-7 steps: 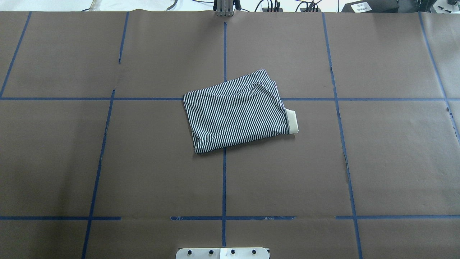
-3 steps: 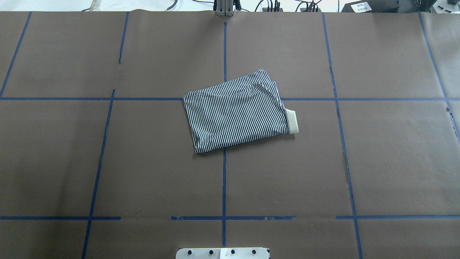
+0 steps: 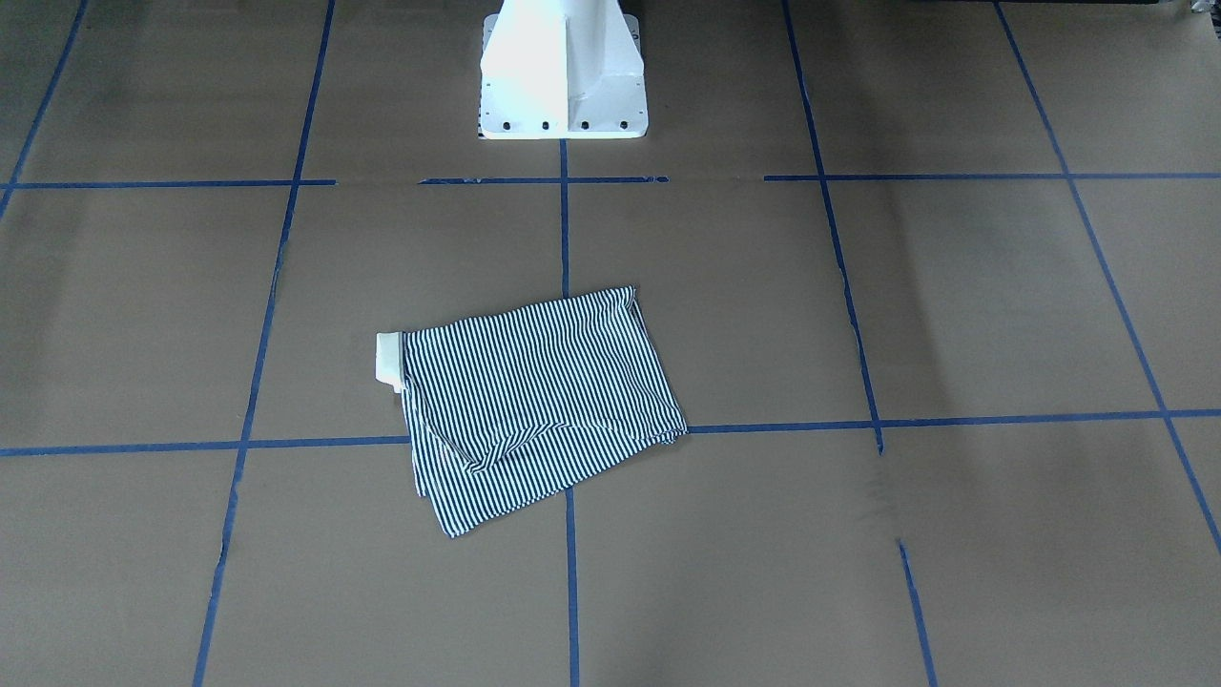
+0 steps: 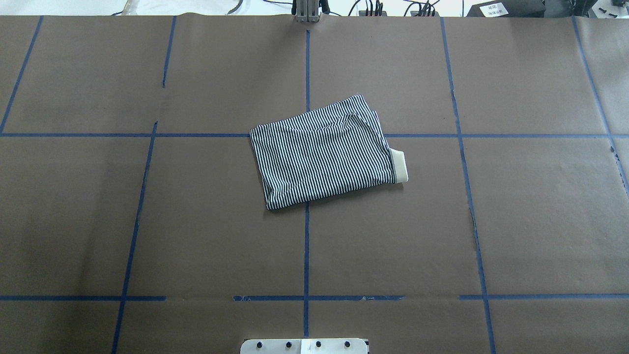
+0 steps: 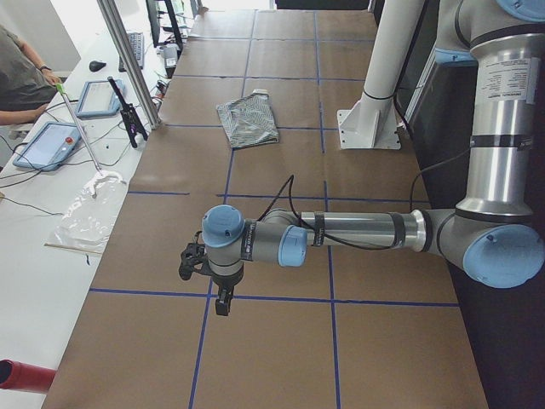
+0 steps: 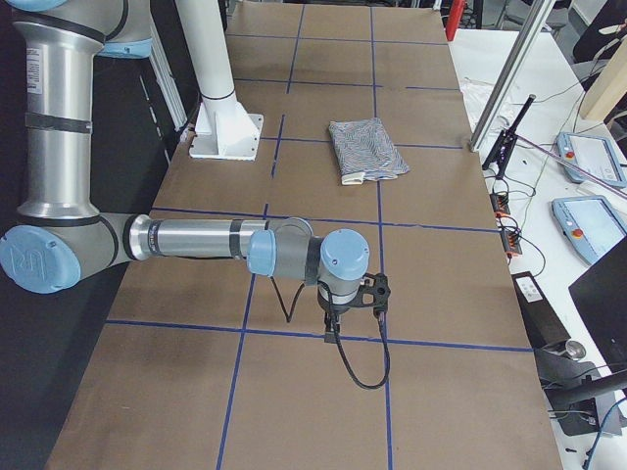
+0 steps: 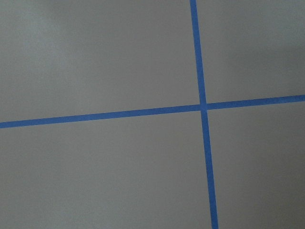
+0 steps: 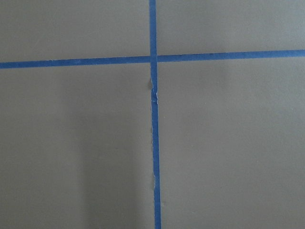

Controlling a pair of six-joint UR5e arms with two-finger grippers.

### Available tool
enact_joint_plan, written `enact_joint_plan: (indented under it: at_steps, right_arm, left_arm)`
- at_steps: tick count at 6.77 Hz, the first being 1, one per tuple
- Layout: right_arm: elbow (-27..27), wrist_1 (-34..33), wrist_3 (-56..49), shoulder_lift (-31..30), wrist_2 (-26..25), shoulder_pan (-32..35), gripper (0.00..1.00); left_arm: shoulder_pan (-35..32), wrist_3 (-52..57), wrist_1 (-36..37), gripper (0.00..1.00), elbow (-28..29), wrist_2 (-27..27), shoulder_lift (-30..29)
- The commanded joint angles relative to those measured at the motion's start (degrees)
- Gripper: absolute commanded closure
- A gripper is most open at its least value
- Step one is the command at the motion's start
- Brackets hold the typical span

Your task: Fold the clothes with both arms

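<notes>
The striped polo shirt (image 4: 324, 152) lies folded into a small rectangle near the middle of the table, a corner of its cream collar (image 4: 399, 167) sticking out. It also shows in the front view (image 3: 534, 401) and both side views (image 5: 247, 119) (image 6: 367, 149). Both arms are stretched well above the table, far from the shirt. The left gripper (image 5: 221, 298) shows only in the left side view and the right gripper (image 6: 331, 328) only in the right side view. I cannot tell whether either is open or shut. The wrist views show only brown paper and blue tape.
The white pedestal base (image 3: 563, 67) stands at the robot's edge of the table. Brown paper with blue tape lines (image 4: 306, 246) covers the table. Beyond the far edge are metal posts (image 5: 128, 60), tablets (image 5: 51, 141) and a seated person (image 5: 21, 77).
</notes>
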Motion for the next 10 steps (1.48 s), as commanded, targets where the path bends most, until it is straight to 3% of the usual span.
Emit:
enact_joint_plan:
  at_steps: [1, 4, 7, 10]
  right_arm:
    - [-0.25, 1.98, 2.83, 0.0, 0.08, -0.92, 0.0]
    - [-0.25, 2.06, 2.74, 0.0, 0.08, -1.36, 0.0]
    - [-4.02, 8.47, 2.91, 0.0, 0.0, -1.36, 0.0]
    - [-3.94, 8.48, 3.0, 0.61, 0.35, -1.27, 0.0]
  left_arm:
    - [0.0, -0.02, 0.0, 0.0, 0.0, -0.01, 0.0]
    - [0.0, -0.02, -0.08, 0.0, 0.0, -0.1, 0.0]
    - [0.0, -0.02, -0.17, 0.0, -0.08, -0.1, 0.0]
    - [0.0, -0.02, -0.17, 0.0, -0.17, -0.1, 0.0]
